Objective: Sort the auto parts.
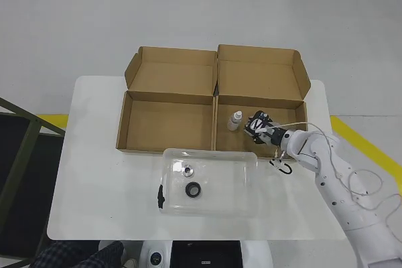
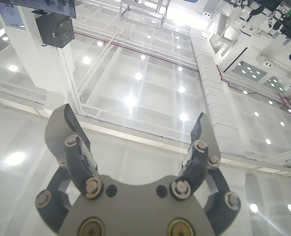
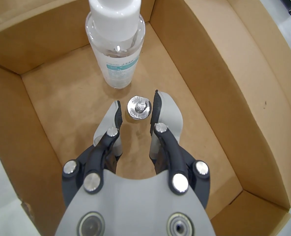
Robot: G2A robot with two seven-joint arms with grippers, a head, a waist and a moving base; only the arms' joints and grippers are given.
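Note:
A small silver metal part (image 3: 139, 110) rests on the floor of the right cardboard box (image 3: 209, 62), just to the right of a clear spray bottle (image 3: 116, 47) with a white cap. My right gripper (image 3: 137, 97) is above that box, open, with the part in view between its fingers. From above, the right gripper (image 1: 258, 126) is beside the bottle (image 1: 235, 120) in the right box (image 1: 261, 100). My left gripper (image 2: 134, 111) points up at the ceiling, open and empty.
A clear plastic tray (image 1: 241, 201) lies at the table's front, holding a silver part (image 1: 187, 169), a black ring (image 1: 193, 191) and a small black piece (image 1: 160, 196). The left cardboard box (image 1: 164, 124) stands beside the right one, its lid flap open.

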